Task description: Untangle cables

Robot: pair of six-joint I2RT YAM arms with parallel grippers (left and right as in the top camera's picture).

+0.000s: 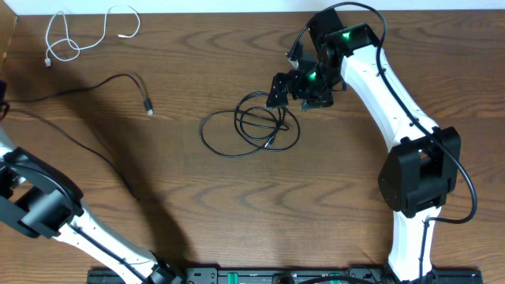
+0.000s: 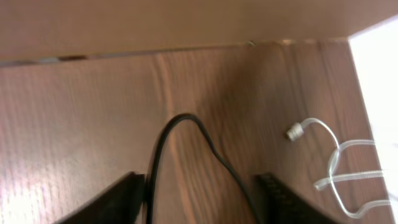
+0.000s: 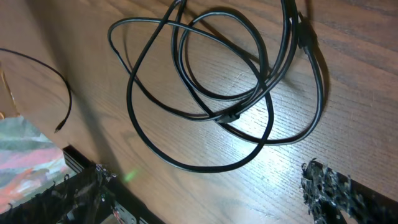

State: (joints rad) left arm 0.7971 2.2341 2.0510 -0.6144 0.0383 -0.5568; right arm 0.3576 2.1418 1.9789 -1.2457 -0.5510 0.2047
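Fingers are held open on left gripper and right gripper; thin black cables are looped on brown wooden table ahead.

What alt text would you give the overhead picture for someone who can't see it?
A black cable lies in loose overlapping loops on a wooden table, with the right arm's claw at their upper right edge. A white cable sits looped at top left, and a second black cable trails in from the left.
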